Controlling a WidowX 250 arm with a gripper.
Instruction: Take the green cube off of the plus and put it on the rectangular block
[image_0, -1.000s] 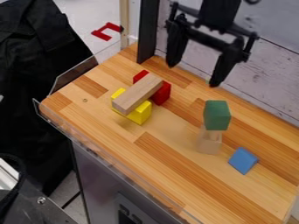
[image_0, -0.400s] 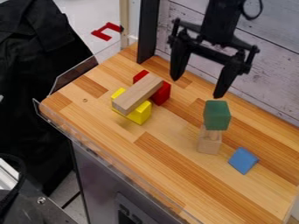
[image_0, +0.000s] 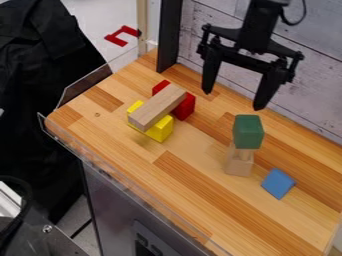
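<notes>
Above the wooden desk (image_0: 200, 195), far side: black two-fingered end effector (image_0: 233, 100), open and empty. Green cube (image_0: 248, 132) seated on pale wooden block (image_0: 238, 166).

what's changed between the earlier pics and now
The open gripper has moved down and to the right in the picture, over the back of the table. Nothing has been taken hold of or let go. The green cube stays on the pale wooden piece, and the rectangular block still lies across the red and yellow blocks. The blue block hasn't moved.
</notes>
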